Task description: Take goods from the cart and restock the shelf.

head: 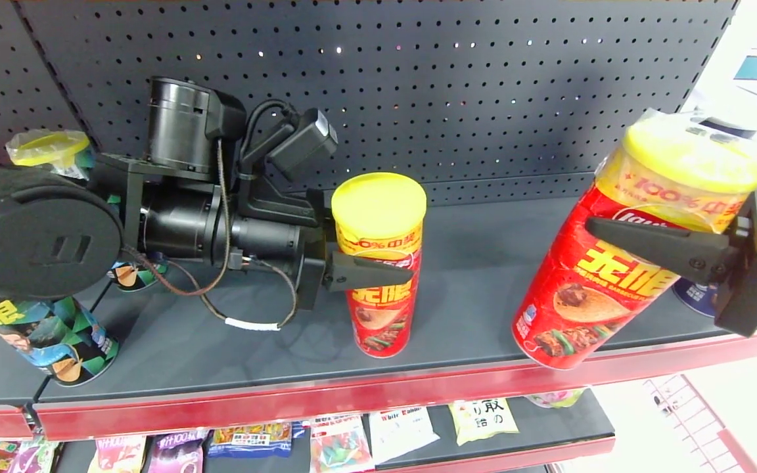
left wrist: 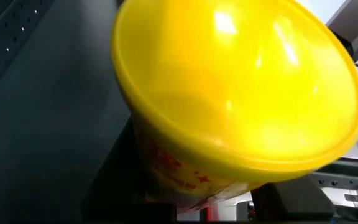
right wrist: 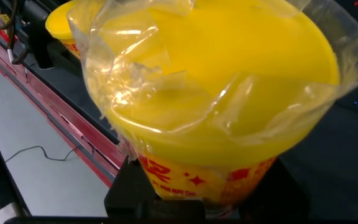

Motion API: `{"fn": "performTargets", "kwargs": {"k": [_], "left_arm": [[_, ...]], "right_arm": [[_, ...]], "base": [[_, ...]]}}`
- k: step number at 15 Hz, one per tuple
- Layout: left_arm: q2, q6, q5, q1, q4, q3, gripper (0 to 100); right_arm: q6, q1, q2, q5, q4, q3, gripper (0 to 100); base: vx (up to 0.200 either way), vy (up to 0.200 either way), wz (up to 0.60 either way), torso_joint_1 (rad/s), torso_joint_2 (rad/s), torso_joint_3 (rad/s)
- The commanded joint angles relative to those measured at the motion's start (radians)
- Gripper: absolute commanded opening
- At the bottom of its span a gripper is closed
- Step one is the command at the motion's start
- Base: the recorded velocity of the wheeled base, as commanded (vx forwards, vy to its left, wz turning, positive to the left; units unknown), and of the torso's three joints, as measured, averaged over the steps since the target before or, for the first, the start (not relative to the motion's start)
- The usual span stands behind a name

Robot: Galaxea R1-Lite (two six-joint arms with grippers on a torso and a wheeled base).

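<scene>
In the head view, the left hand (head: 384,266) was pinching the standing can (head: 378,315), a red snack tube with a yellow top. Its fingers pressed on the upper part of the body, just under the top. This can stood upright on the dark shelf (head: 477,263), near the middle. The right hand (head: 641,226) was clamped on the tilted can (head: 582,309) in the same high place. That can leaned with its top toward the right, and its lower end was at the red rail (head: 352,394) of the shelf. It could not be told if it touched the shelf.

In the left wrist view, the yellow lid (left wrist: 241,93) of the standing can was very close, with a dark finger (left wrist: 114,180) beside the tube.

In the right wrist view, the tilted can had a loose clear film (right wrist: 135,68) over its yellow top.

Such tubes are probably light and stiff, but a hard squeeze may dent the thin wall. The glossy surface looked slippery. A hold on the body under the lid seems best, because the lid could pop off and the film could slide.
</scene>
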Motion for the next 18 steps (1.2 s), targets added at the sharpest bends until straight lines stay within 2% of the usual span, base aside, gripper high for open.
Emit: {"fn": "performTargets", "kwargs": {"k": [1, 2, 4, 15, 18], "left_arm": [[-0.010, -0.002, 0.000, -0.001, -0.001, 0.003, 0], [-0.011, -0.004, 0.000, -0.001, -0.001, 0.005, 0], [-0.022, -0.053, 0.002, -0.001, -0.001, 0.003, 0], [-0.037, -0.062, 0.009, -0.008, 0.000, 0.036, 0], [-0.046, -0.110, 0.009, -0.010, -0.001, 0.032, 0]], "right_arm": [[-0.001, 0.000, 0.000, 0.000, -0.001, 0.001, 0], [-0.001, 0.000, 0.000, 0.000, -0.001, 0.001, 0], [-0.001, 0.000, 0.000, 0.000, -0.001, 0.001, 0], [-0.001, 0.000, -0.003, 0.000, -0.001, 0.008, 0], [-0.001, 0.000, -0.003, 0.000, -0.001, 0.008, 0]], "base": [[0.000, 0.000, 0.00, 0.000, 0.00, 0.000], [0.000, 0.000, 0.00, 0.000, 0.00, 0.000], [0.000, 0.000, 0.00, 0.000, 0.00, 0.000], [0.000, 0.000, 0.00, 0.000, 0.00, 0.000], [0.000, 0.000, 0.00, 0.000, 0.00, 0.000]]}}
